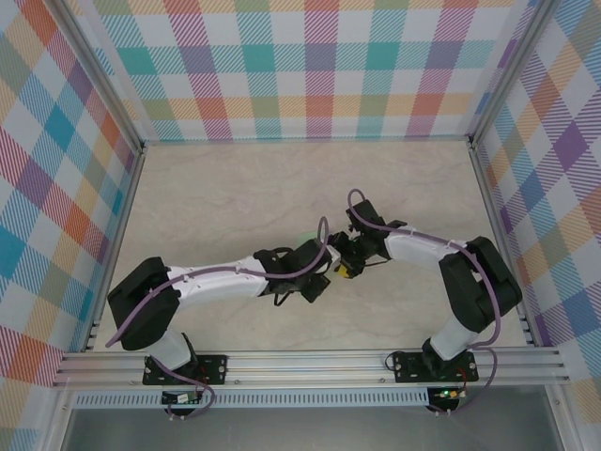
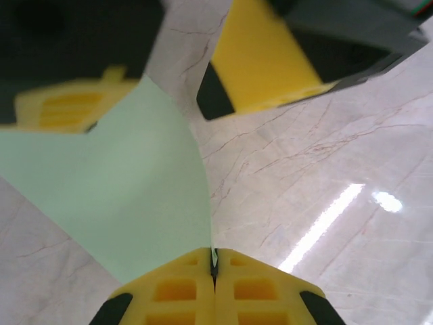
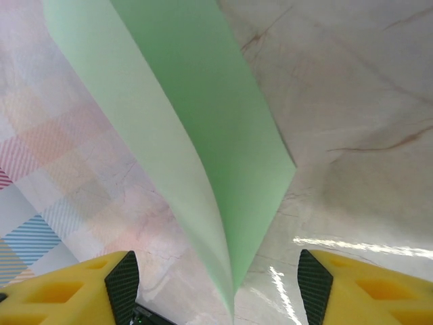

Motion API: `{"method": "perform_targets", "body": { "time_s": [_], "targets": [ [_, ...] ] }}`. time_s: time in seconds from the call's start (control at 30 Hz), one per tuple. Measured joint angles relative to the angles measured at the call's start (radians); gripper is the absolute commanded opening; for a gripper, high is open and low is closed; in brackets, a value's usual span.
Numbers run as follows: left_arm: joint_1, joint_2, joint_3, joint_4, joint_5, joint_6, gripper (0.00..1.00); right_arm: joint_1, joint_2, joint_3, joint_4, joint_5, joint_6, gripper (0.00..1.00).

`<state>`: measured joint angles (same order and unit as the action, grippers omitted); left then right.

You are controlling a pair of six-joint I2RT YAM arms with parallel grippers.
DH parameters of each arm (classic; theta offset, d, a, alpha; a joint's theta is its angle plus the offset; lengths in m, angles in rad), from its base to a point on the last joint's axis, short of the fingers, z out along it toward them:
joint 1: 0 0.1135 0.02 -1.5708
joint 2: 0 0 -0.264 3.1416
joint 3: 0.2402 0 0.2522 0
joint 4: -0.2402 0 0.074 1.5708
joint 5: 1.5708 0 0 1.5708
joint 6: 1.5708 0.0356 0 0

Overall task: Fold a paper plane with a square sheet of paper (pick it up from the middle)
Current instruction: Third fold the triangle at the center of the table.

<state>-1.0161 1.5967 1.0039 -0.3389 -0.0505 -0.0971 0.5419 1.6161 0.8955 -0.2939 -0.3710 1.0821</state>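
Left tool (image 2: pixel 214 271) pinches sheet (image 2: pixel 128 196); right tool (image 3: pixel 216 277) open astride it, above tabletop (image 2: pixel 325 169).

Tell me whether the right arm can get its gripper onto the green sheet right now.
Probably yes. The sheet of paper stands bent between the open fingers of the right gripper, with nothing between them. The left gripper is shut on the sheet's other end, clear of that spot.
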Motion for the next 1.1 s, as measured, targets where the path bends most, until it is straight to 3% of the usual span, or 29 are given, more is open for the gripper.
{"method": "perform_targets", "body": {
  "time_s": [0.1,0.43,0.73,1.1],
  "targets": [
    [0.05,0.0,0.0,0.0,0.1,-0.013,0.0,-0.011,-0.01,0.04,-0.065,0.033,-0.042,0.59],
    [0.177,0.009,-0.016,0.001,0.353,-0.037,0.0,-0.014,0.071,0.233,-0.184,0.076,-0.203,0.18],
    [0.194,0.082,-0.002,-0.034,0.428,-0.037,0.0,-0.014,0.269,0.333,-0.198,0.022,-0.288,0.13],
    [0.214,0.089,0.02,-0.055,0.46,-0.037,0.0,-0.015,0.37,0.361,-0.217,-0.011,-0.338,0.11]
  ]
}}
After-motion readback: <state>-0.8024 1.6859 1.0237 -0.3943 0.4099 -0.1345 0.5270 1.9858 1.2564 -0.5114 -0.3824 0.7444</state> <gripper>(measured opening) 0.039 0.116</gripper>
